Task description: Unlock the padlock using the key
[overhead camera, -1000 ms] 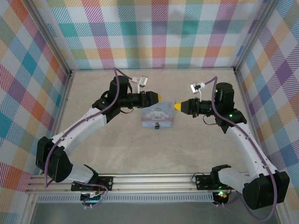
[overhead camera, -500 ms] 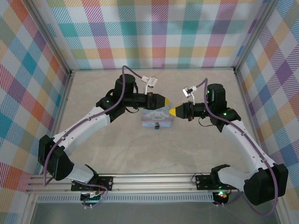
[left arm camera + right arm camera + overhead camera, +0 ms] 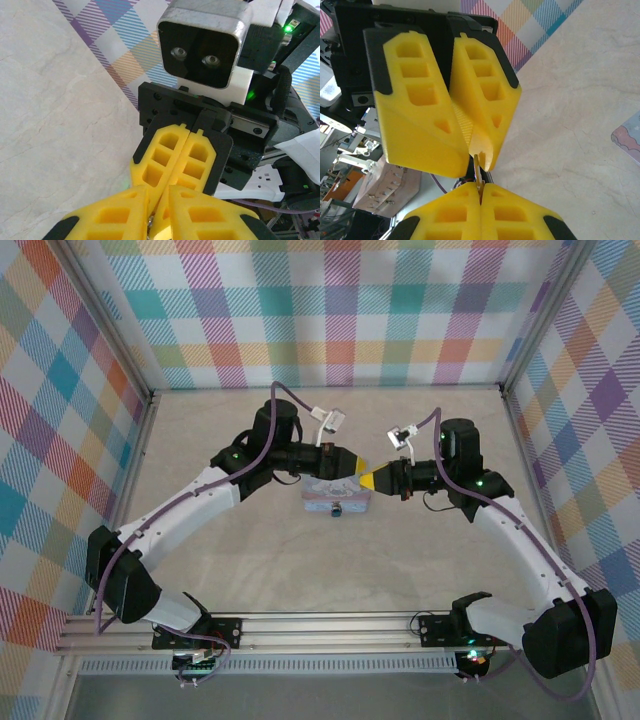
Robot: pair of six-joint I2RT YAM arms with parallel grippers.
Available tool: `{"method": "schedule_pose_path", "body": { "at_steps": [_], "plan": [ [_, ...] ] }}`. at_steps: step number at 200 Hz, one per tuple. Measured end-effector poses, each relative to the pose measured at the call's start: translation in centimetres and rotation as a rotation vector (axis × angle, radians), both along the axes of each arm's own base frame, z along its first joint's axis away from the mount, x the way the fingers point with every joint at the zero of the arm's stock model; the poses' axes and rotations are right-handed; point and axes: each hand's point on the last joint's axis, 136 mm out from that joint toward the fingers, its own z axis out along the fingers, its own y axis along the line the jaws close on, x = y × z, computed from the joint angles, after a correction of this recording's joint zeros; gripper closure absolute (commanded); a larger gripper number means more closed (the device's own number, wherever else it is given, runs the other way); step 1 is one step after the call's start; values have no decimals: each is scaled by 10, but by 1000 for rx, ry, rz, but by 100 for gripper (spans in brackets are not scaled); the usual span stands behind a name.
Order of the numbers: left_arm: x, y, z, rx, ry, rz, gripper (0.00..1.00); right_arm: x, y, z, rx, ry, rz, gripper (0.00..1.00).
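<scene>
Overhead, both jaws meet tip-to-tip above the tin (image 3: pixel 338 498), padlock (image 3: pixel 337 509) just below.

we log: yellow fingertips (image 3: pixel 352 462) on both grippers | pale-blue tin (image 3: pixel 338 499) | multicolour plaid walls (image 3: pixel 330 310) around tin | beige marbled table (image 3: pixel 300 570)

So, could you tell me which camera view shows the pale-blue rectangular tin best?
The top external view: the pale-blue rectangular tin shows most of its lid there. The right wrist view catches just one corner at the frame edge.
</scene>
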Motion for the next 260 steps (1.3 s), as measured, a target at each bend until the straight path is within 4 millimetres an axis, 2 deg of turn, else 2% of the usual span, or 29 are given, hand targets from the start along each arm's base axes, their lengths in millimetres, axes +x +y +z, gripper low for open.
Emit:
{"method": "schedule_pose_path", "body": {
  "at_steps": [30,50,66,79,91,102,118,171,205,260],
  "plan": [
    [-1,1,-4,13,9,-2,87,0,0,0,0,0,-1,100],
    [-1,1,-6,20,6,-5,100,0,0,0,-1,1,-1,100],
    [-2,1,-6,25,-2,-7,100,0,0,-1,-2,6,-1,98],
    [-2,2,-7,29,-2,-7,100,0,0,-1,-4,9,-1,82],
    [-1,2,-7,32,-8,-6,100,0,0,-2,-6,15,-4,72],
    [-1,3,-10,44,-4,-3,100,0,-1,-2,-9,0,-6,55],
    [-1,4,-11,54,-7,1,100,3,-2,-3,-18,1,-27,45],
    [2,5,1,61,-47,16,100,3,-15,-4,-44,-60,-162,46],
    [5,6,1,69,-55,32,100,8,-23,-2,-24,-89,-260,48],
    [5,6,1,68,-52,33,100,13,-21,1,39,-76,-301,44]
  ]
}}
